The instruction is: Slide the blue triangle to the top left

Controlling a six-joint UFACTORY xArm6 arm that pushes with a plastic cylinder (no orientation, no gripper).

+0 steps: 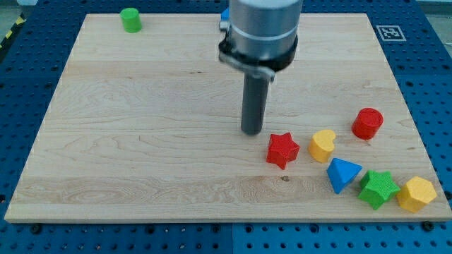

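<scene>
The blue triangle [343, 173] lies near the view's bottom right, close to the green star [378, 188] on its right. My tip [252, 131] rests on the board left of the red star [283, 149], well to the upper left of the blue triangle and apart from it. The arm's grey body hangs over the board's top middle.
A yellow heart [324, 144] sits between the red star and a red cylinder [368, 123]. A yellow hexagon [416, 194] is at the far bottom right. A green cylinder [131, 19] stands at the top left. A blue block [224, 15] peeks out behind the arm.
</scene>
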